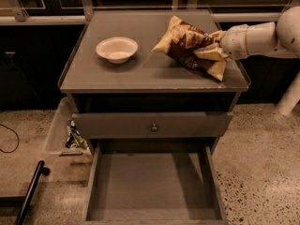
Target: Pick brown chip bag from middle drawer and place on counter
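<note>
The brown chip bag (187, 46) lies on the table (140, 76), right of the white bowl (116, 48). My hand (219, 49) is farther right, against the bag; I cannot tell its grip.

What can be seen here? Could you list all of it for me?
counter: one, grey, cabinet top
brown chip bag: one, brown and tan, lying on the counter's right side
bowl: one, white, on the counter, left of the bag
drawer front with knob: one, grey, closed, under the counter
middle drawer: one, grey, pulled open, lowest
bin: one, clear, on the floor left of the cabinet
wrapper: one, colourful, in the bin
pole: one, black, bottom left
arm: one, white, reaching in from the right
gripper: one, white, at the bag's right end
</note>
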Robot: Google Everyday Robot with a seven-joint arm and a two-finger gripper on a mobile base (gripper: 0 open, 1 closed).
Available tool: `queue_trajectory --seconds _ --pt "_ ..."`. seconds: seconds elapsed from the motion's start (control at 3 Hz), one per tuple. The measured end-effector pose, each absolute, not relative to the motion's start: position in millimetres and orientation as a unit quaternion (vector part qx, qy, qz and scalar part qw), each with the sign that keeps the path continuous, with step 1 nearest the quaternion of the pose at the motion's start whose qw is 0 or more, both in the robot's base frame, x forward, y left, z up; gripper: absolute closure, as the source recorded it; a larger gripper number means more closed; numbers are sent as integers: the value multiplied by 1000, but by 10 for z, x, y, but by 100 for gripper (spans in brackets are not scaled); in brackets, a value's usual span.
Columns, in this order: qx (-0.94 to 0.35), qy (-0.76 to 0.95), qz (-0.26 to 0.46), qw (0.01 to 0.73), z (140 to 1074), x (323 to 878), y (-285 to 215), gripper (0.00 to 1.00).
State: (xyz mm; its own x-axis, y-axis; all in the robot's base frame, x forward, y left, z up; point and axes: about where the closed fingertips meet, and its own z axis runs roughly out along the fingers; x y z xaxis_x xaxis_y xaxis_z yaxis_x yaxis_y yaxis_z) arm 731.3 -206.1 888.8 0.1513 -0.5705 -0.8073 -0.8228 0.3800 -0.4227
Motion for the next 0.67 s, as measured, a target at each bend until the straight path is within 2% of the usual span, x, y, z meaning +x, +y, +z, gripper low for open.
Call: queue_trajectory --seconds 0.33,0.67 --pt "-544 640 119 529 8888 7313 -2061 11" --pt "-544 640 119 529 8888 7313 -2061 0"
